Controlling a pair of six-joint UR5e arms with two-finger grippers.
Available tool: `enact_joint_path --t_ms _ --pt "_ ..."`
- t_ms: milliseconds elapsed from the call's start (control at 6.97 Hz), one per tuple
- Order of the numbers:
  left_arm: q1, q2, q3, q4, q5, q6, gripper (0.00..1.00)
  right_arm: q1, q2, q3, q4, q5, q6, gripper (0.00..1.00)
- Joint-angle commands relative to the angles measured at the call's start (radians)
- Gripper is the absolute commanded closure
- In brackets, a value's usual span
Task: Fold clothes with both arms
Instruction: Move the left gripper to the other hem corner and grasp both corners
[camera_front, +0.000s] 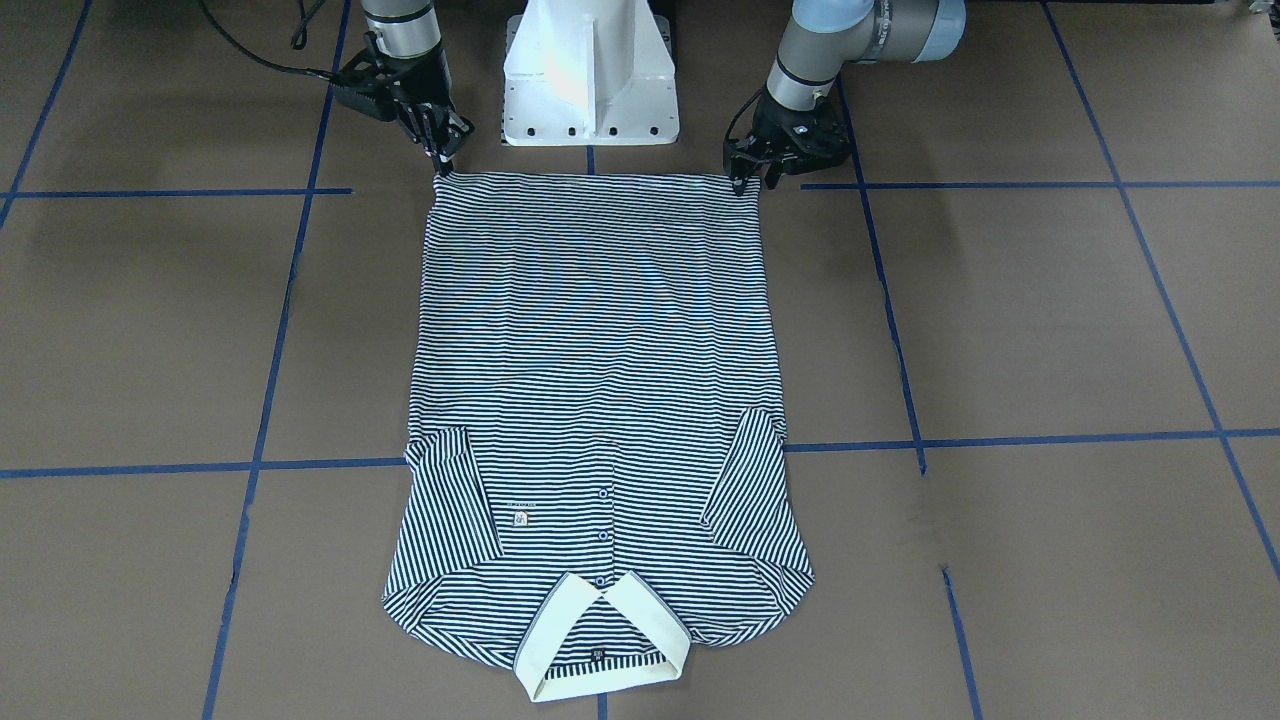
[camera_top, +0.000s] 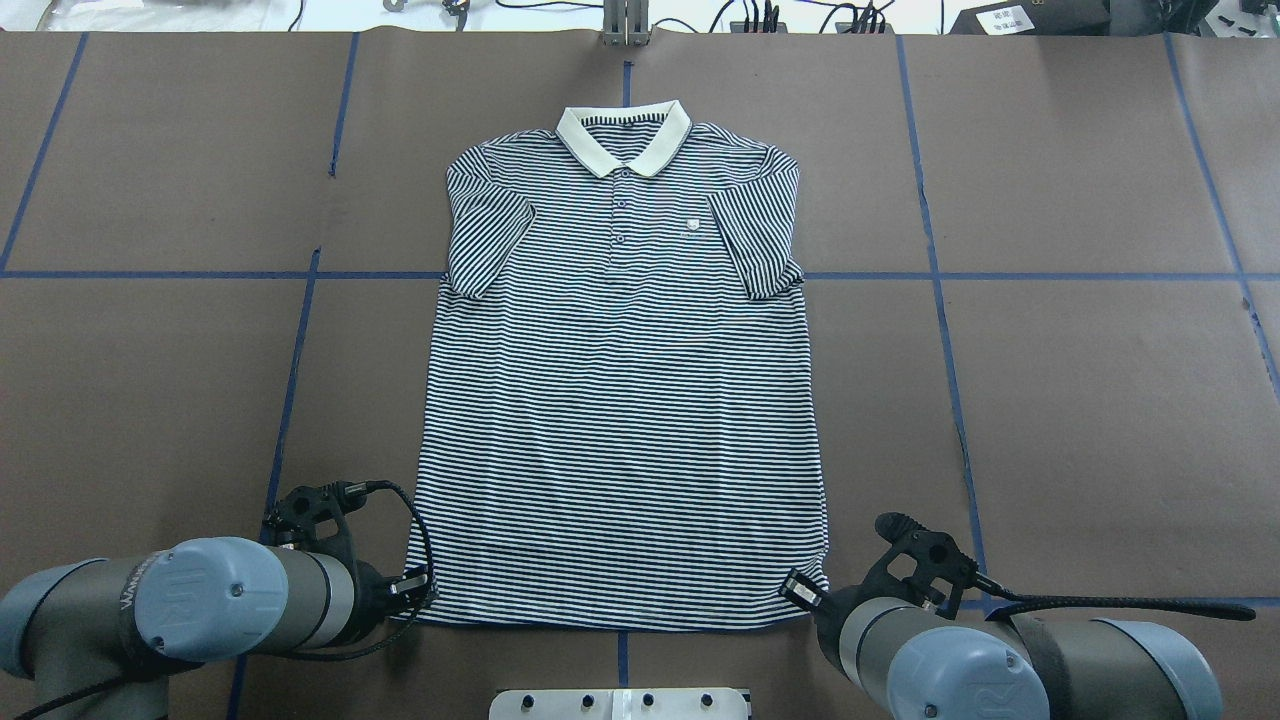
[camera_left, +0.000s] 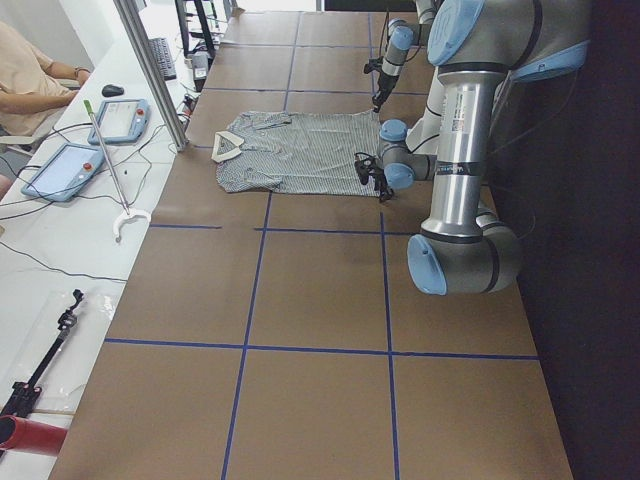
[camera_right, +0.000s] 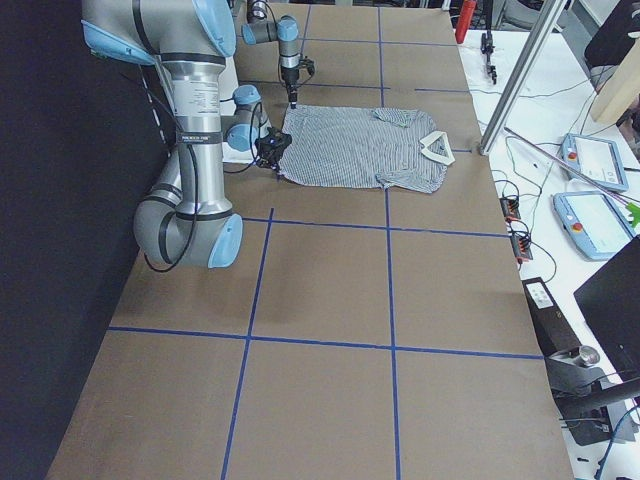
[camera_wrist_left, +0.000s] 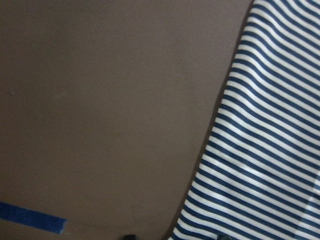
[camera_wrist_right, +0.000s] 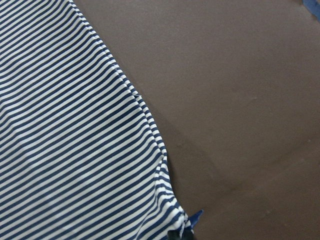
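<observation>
One shirt lies flat, face up on the bench, collar far from the robot, both sleeves folded in over the chest. At one near hem corner the right arm has its jaws pinched on the fabric; the left arm has its jaws more than half open, straddling the other corner's edge.

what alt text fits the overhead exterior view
A navy-and-white striped polo shirt lies flat, face up, on a brown table, cream collar farthest from the robot. The black left gripper and black right gripper sit at its two near hem corners.
</observation>
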Motion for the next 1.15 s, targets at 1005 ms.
enact_joint_path --t_ms 1005 --pt "0.149 0.003 -0.278 0.156 0.120 -0.292 1.00 -0.035 -0.152 0.213 0.003 0.000 0.000 1.00"
